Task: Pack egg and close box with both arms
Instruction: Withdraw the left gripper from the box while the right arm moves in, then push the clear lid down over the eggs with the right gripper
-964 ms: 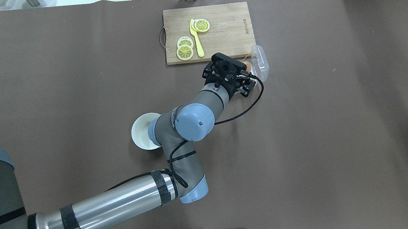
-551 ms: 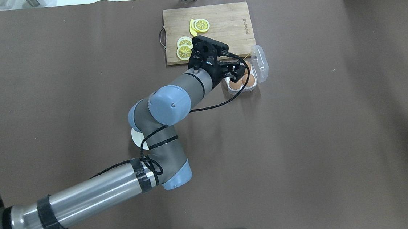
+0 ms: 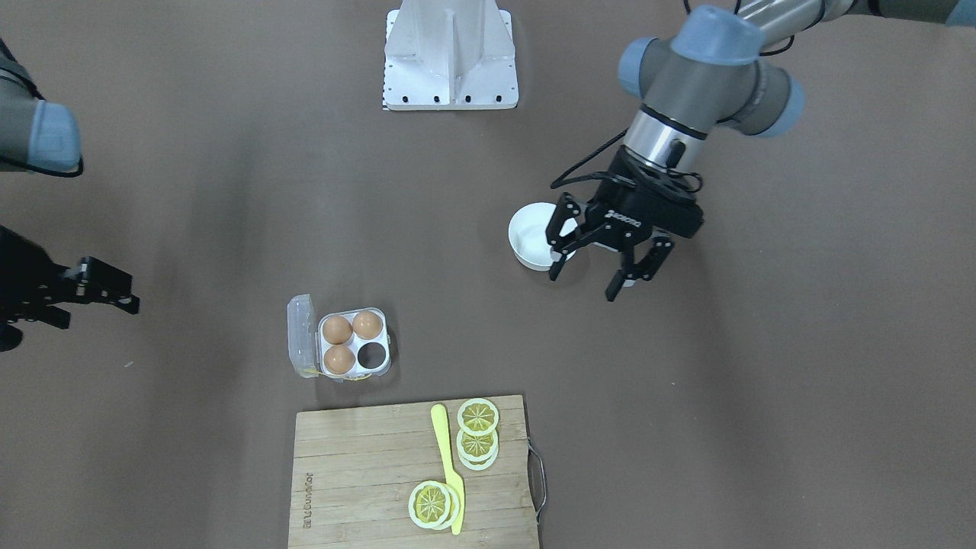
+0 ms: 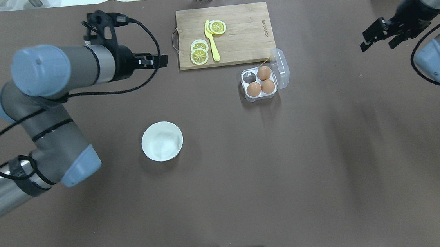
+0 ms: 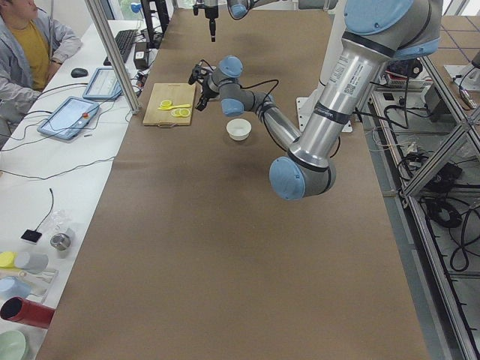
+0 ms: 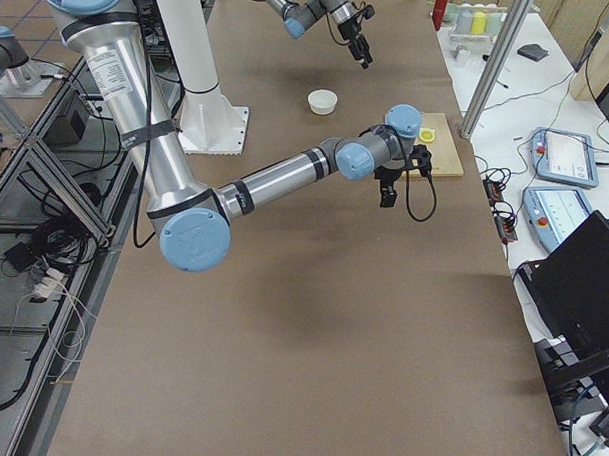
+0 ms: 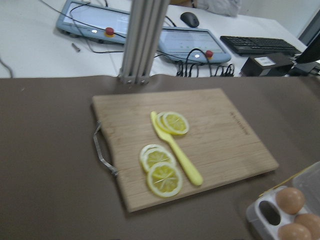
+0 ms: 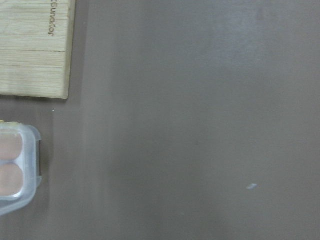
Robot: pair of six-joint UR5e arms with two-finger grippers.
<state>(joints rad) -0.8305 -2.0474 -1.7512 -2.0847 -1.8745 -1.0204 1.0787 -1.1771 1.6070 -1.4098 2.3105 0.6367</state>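
Note:
The clear box (image 4: 243, 84) sits just in front of the cutting board, its lid (image 4: 282, 66) hinged open to the right. Three light-brown eggs (image 4: 264, 73) fill three cells; the cell (image 4: 248, 77) at the back left is empty. The front-facing view shows the same box (image 3: 386, 335) and eggs (image 3: 337, 329). My left gripper (image 4: 153, 61) is open and empty, raised well to the left of the box, and it also shows in the front-facing view (image 3: 585, 284). My right gripper (image 4: 378, 35) is open and empty, high at the far right.
A white bowl (image 4: 162, 141) stands empty at the centre-left. The wooden cutting board (image 4: 244, 31) behind the box carries lemon slices (image 4: 200, 53) and a yellow knife (image 4: 212, 45). The white robot base (image 3: 450, 57) is at the near table edge.
My left gripper drew back from over the box, far to the left and up, leaving three eggs in the cells. My right gripper came further into view at the right.

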